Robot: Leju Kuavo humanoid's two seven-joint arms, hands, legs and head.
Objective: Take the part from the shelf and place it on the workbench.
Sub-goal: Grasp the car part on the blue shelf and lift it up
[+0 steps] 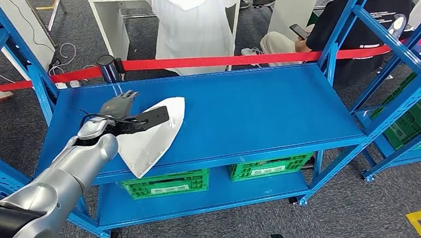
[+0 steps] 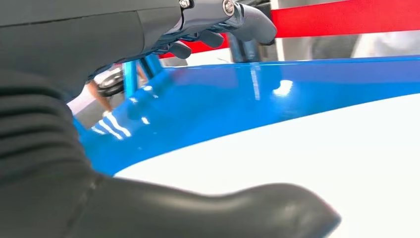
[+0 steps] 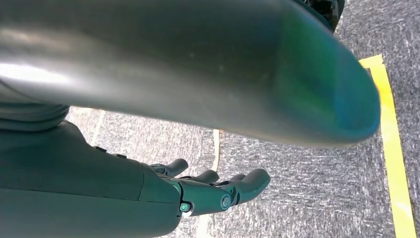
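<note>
1. On the blue shelf, at its front left, lies the white part, one corner overhanging the edge.
2. Left hand grips the part, thumb on top.
3. Right hand hangs over grey floor, fingers loosely apart, holding nothing.

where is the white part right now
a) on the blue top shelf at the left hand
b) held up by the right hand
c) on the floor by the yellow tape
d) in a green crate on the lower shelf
a: the white part lies on the blue shelf, overhanging its front edge, with the left hand on it.
</note>
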